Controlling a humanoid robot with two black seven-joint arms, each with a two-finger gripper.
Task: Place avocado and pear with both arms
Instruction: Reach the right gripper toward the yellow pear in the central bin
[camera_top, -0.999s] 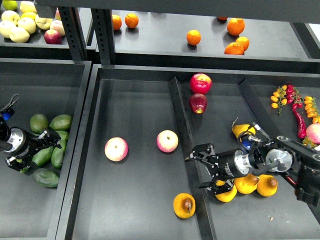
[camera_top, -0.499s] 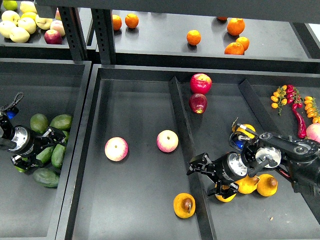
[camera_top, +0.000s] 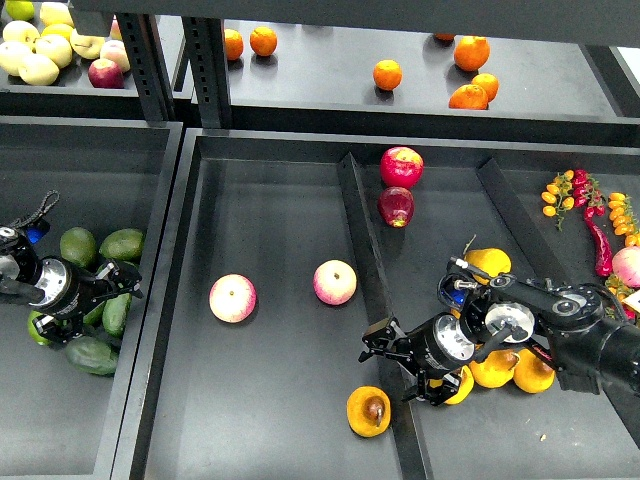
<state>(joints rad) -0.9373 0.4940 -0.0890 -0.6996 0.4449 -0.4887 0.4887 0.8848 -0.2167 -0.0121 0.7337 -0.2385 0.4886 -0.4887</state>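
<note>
The reach-to-grasp step was judged to be in hand. The pear (camera_top: 369, 411) lay at lower centre of the frame, left of the tray divider (camera_top: 372, 290). The right gripper (camera_top: 402, 368), fingers spread and grasping nothing, was seen just above and right of it. The left gripper (camera_top: 112, 290), fingers also spread, was held over the avocados (camera_top: 100, 300) at the left; which one was the target could not be told. Next, a descent and closing would be called for. Compared with half a second earlier, both grippers had been moved nearer their fruit.

Pear (camera_top: 369, 411) lies left of divider (camera_top: 372, 290).
</note>
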